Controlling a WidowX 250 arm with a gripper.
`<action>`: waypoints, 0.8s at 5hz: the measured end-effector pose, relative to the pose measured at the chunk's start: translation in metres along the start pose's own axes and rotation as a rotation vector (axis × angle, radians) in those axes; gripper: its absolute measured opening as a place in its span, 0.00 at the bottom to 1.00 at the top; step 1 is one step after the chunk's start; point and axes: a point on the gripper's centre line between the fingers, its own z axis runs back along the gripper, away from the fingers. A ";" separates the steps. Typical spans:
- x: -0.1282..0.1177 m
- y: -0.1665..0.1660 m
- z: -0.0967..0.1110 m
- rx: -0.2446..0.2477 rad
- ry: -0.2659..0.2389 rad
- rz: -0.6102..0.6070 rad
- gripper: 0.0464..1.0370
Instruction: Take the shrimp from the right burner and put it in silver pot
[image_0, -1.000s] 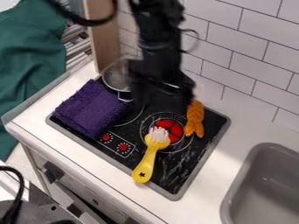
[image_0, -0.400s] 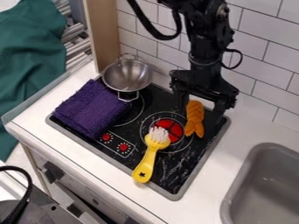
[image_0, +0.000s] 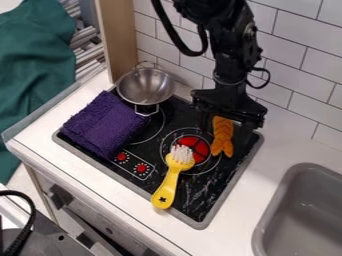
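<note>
My gripper (image_0: 223, 127) stands open over the back right of the stove, one finger on each side of the orange shrimp (image_0: 222, 137). The shrimp lies at the right edge of the right burner (image_0: 192, 148), its upper end partly under the gripper. A silver pot (image_0: 145, 87) sits at the stove's back left corner, its handle toward the front.
A yellow brush (image_0: 169, 183) with white bristles lies across the front of the right burner. The folded purple towel (image_0: 103, 123) covers the stove's left side. A grey sink (image_0: 302, 215) is at the right, and a tiled wall (image_0: 294, 65) rises behind.
The gripper first swung right from above the pot, uncovering it, to the shrimp. Since then it has come lower and slightly left, around the shrimp's upper end.
</note>
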 end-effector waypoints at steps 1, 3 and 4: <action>0.009 -0.002 -0.017 0.009 0.026 -0.005 0.97; 0.021 -0.006 -0.033 0.009 0.055 -0.023 0.92; 0.020 -0.006 -0.034 0.003 0.047 -0.018 0.63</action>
